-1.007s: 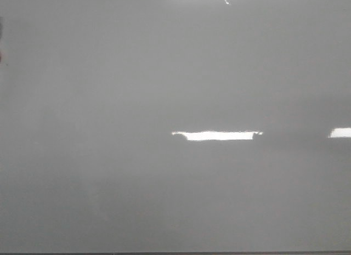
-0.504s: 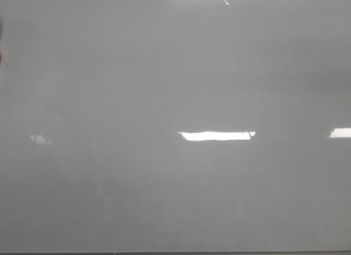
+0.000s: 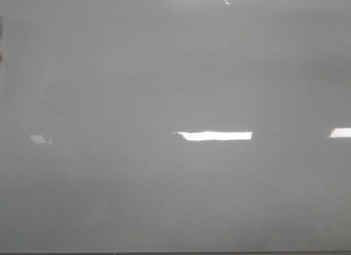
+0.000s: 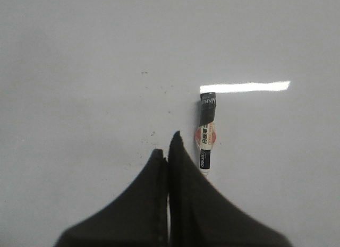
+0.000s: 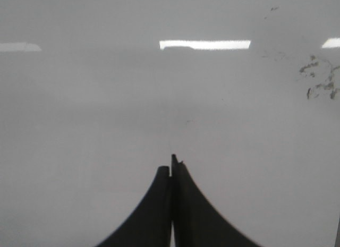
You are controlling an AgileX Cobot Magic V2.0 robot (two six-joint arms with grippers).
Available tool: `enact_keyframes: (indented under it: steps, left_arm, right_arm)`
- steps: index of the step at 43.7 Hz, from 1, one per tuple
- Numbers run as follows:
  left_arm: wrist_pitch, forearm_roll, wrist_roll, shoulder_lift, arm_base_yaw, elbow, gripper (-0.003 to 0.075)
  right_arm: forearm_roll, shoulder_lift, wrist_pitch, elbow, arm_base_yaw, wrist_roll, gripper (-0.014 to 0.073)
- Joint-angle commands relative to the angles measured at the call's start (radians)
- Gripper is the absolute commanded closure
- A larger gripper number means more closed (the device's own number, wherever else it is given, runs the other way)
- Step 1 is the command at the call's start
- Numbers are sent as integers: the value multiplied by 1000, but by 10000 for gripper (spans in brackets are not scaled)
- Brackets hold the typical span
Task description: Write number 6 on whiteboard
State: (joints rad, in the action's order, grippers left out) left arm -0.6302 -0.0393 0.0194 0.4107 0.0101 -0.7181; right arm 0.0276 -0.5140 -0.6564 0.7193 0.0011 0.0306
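A: What have you got in the front view?
B: Just the whiteboard (image 3: 164, 200) filling the frame, glossy grey, thin dark edge along the bottom. Bright light reflections (image 3: 215, 136) at centre, far right and top centre, plus a faint one at left. You have no arm in this view.
A: Any number 6 on it?
B: None that I can see in any view. The board is unmarked in the front view.
A: Your left gripper?
B: Left gripper (image 4: 169, 148) sits at bottom centre of its wrist frame, fingers pressed together, holding nothing. A marker (image 4: 206, 133) lies flat on the whiteboard (image 4: 79, 71) just right of the fingertips, black cap toward the top of the frame, white labelled body below it, lower end hidden behind the right-hand finger. Touching or not, can't tell.
A: Right gripper?
B: Right gripper (image 5: 172, 164) at bottom centre, also closed, nothing between the fingers, tips above bare whiteboard (image 5: 79, 125). Dark smudges (image 5: 319, 79) at the upper right of that frame, well apart from the gripper.
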Motion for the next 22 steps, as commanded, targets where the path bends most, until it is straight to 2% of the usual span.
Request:
enact_keyframes:
  steps: [1, 10, 13, 17, 22]
  left_arm:
    - [85, 6, -13, 27, -7, -8, 741]
    - [70, 7, -13, 56, -7, 12, 736]
    - [64, 7, -13, 68, -7, 12, 684]
    - [63, 7, -13, 85, -7, 12, 532]
    - [63, 7, -13, 110, -7, 12, 294]
  right_arm:
    - [2, -53, 67, 32, -5, 2, 660]
    - [2, -121, 63, 32, -5, -5, 656]
    - [2, -131, 65, 32, -5, -7, 620]
    - [2, -139, 65, 32, -5, -31, 487]
    - [2, -140, 66, 32, -5, -31, 173]
